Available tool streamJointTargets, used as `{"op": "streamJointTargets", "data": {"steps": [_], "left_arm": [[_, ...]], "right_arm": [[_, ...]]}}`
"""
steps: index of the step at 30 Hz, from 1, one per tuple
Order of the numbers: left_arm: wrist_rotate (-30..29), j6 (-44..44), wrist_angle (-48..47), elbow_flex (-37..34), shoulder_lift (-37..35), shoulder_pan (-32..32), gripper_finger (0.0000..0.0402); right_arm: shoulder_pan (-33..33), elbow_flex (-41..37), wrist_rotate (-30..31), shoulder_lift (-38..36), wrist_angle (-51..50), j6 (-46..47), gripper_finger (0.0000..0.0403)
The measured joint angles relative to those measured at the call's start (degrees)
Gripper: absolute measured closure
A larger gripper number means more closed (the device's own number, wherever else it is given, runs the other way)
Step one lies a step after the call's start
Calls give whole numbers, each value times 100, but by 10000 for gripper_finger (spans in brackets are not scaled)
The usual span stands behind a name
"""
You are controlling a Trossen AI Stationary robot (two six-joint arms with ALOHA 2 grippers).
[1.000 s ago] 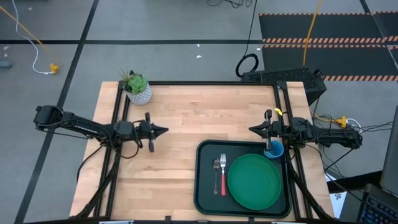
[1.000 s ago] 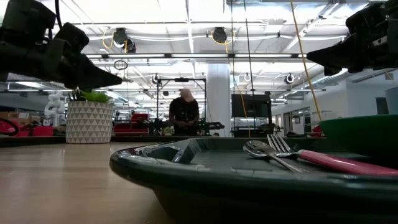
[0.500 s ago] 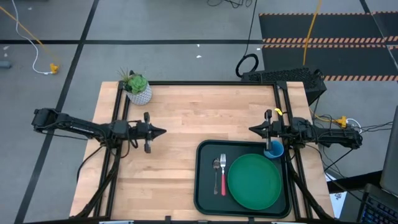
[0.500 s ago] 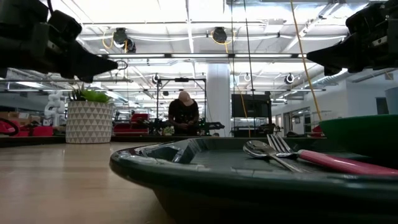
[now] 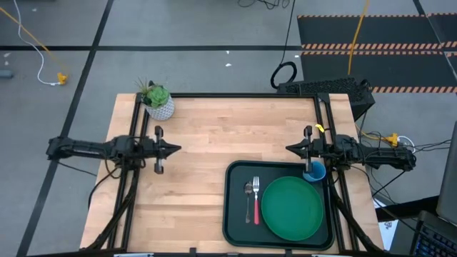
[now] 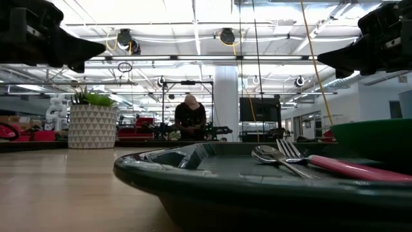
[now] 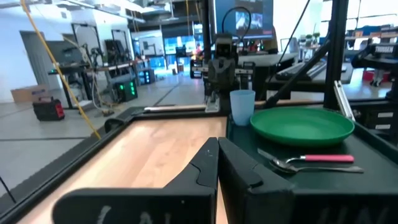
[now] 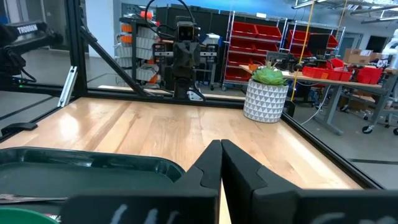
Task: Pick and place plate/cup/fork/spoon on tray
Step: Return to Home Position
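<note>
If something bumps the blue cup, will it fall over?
Probably easy to tip: the cup stands upright, taller than wide. It looks like light plastic, so a nudge might slide it across the tray first. Once down, its round side would likely roll.

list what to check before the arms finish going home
1. Plate on the tray: ok, it lies flat in the right part.
2. Fork and spoon on the tray: ok, side by side to the left of the plate.
3. Cup on the tray: ok, upright in the far right corner.
4. Left gripper empty: ok, shut on nothing, over the table to the left of the tray.
5. Right gripper empty: ok, shut on nothing, just beyond the tray's far edge.
6. Right arm's gap above the cup: cannot tell; the arm partly covers the cup in the high view.
</note>
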Motion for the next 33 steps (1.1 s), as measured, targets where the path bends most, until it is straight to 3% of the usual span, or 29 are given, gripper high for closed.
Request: {"op": "streamJointTargets", "data": {"steps": [7, 13, 19, 33], "left_arm": [[35, 152, -922, 1, -1179, 3, 395], [61, 156, -1316, 4, -1153, 219, 399], [550, 133, -1437, 9, -1144, 426, 394], [538, 214, -1408, 7, -1138, 531, 377]], "right_arm": [[0, -1, 0, 2, -1, 2, 403], [0, 1, 0, 2, 1, 2, 403], [-2, -1, 0, 2, 1, 2, 403], [0, 0, 0, 2, 1, 1, 403]]}}
